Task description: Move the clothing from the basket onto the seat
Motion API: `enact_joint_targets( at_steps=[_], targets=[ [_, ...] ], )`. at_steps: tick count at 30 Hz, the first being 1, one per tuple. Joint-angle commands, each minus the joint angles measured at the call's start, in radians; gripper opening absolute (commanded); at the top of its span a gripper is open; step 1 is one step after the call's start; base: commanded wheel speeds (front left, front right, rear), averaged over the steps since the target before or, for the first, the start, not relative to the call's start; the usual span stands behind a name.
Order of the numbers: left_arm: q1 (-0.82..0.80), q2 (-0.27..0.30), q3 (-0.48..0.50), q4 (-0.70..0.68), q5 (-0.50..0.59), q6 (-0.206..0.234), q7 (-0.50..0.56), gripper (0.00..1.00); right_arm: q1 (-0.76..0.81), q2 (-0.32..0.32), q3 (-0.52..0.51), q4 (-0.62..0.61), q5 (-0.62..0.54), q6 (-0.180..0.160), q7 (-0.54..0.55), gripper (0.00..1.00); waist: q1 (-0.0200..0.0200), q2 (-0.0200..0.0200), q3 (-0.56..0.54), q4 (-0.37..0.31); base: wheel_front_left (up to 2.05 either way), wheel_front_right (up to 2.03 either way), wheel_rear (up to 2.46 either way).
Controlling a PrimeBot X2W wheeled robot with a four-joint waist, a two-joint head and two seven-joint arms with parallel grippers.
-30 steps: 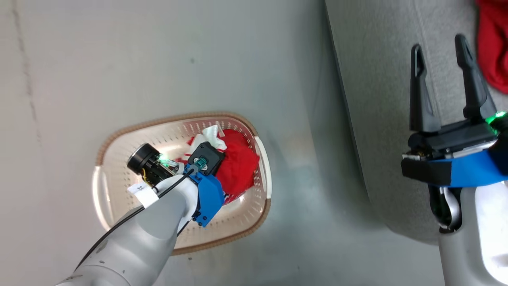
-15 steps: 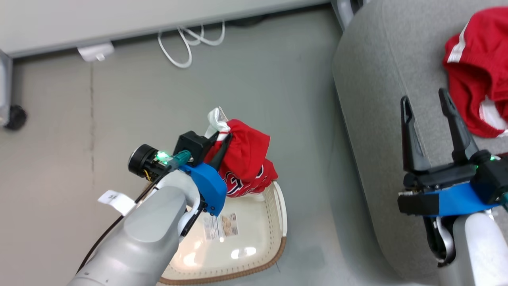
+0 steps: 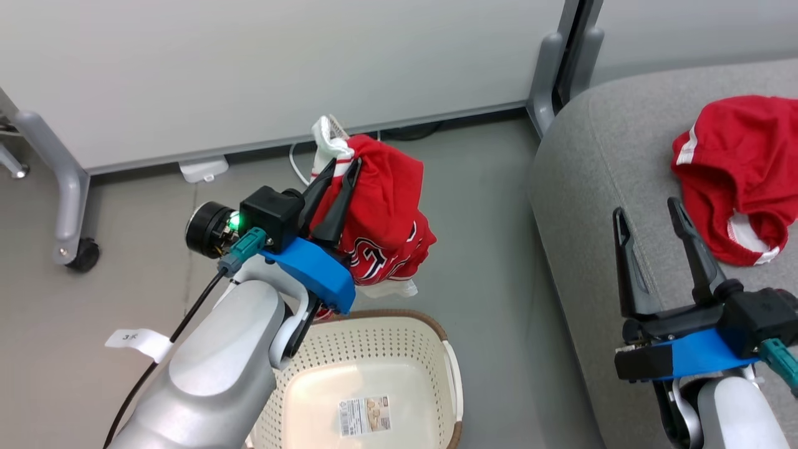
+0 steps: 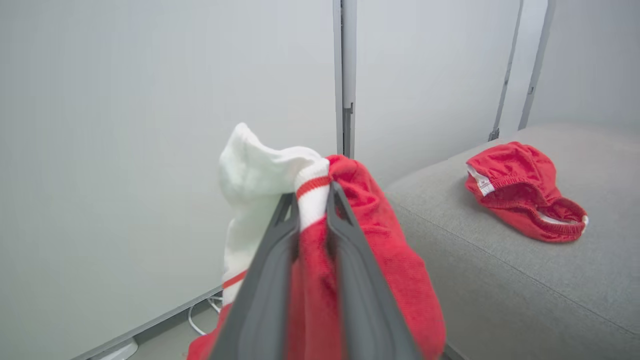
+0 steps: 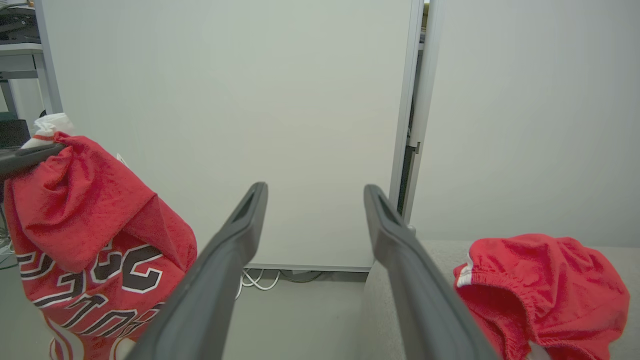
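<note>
we just lifted the jersey [image 3: 386,206] out, now above the basket [image 3: 399,340], left hand [image 3: 343,165] clenched on it. basket looks empty. shorts [image 3: 735,168] lie on seat [image 3: 592,156] right of basket; right hand [image 3: 646,207] released, idle.

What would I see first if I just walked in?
The bright red jersey, pinched in the left gripper and dangling in the air by the basket. Next, the red shorts lying on the grey seat to the right, with the right gripper open nearby.
</note>
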Motion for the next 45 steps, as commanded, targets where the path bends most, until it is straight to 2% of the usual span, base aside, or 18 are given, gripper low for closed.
enact_joint_targets(
  at_steps=[1,9,26,31,45],
  targets=[
    [0.015,-0.001,0.011,-0.022,0.013,0.003,-0.005,0.00,0.023,0.003,0.000,0.005,-0.003,0.001,-0.001,1.00,0.0002,-0.0001,-0.030,0.006,0.00,0.00,0.00],
    [0.040,-0.014,0.045,-0.125,0.056,-0.009,-0.005,0.00,0.064,0.014,0.004,0.013,-0.004,0.001,-0.001,1.00,0.0002,-0.0001,-0.083,0.010,0.00,0.00,0.00],
    [0.045,-0.037,0.055,-0.146,0.087,-0.021,-0.005,0.00,0.073,0.020,0.029,0.008,0.007,0.001,-0.001,1.00,0.0002,-0.0001,-0.087,0.022,0.00,0.00,0.00],
    [0.033,-0.041,0.058,-0.141,0.094,-0.025,-0.005,0.00,0.059,0.009,0.076,0.010,0.011,0.001,-0.001,1.00,0.0002,-0.0001,-0.080,0.025,0.00,0.00,0.00],
    [0.025,-0.085,0.025,-0.139,0.131,-0.040,-0.005,0.00,0.026,0.013,0.311,0.080,0.062,0.001,-0.001,1.00,0.0002,-0.0001,-0.061,0.056,0.00,0.00,0.00]
  ],
)
